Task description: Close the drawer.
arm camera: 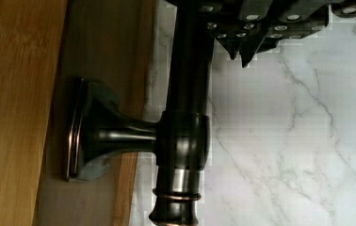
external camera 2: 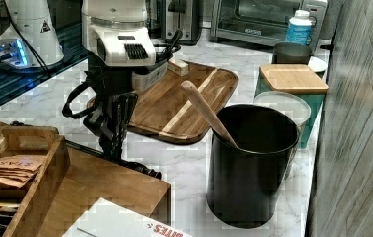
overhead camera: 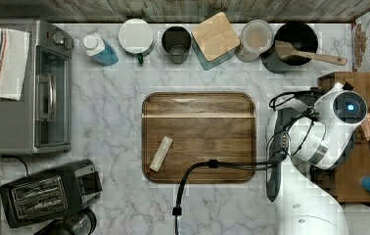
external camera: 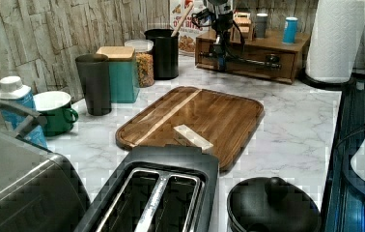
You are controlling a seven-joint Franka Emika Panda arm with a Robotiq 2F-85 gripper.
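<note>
A: Where is the drawer?
B: In the cabinet on the tabletop, directly behind the pincer; apparently nearly shut.
A: And the pincer?
B: At the drawer's handle; whether its fingers grip cannot be told.

The medium-brown wooden drawer front looks smooth and matt, with fine grain. Its dark bronze metal bar handle is glossy, catching highlights. The white grey-veined marble countertop appears polished. The dark rounded wooden serving tray has a satin sheen.
</note>
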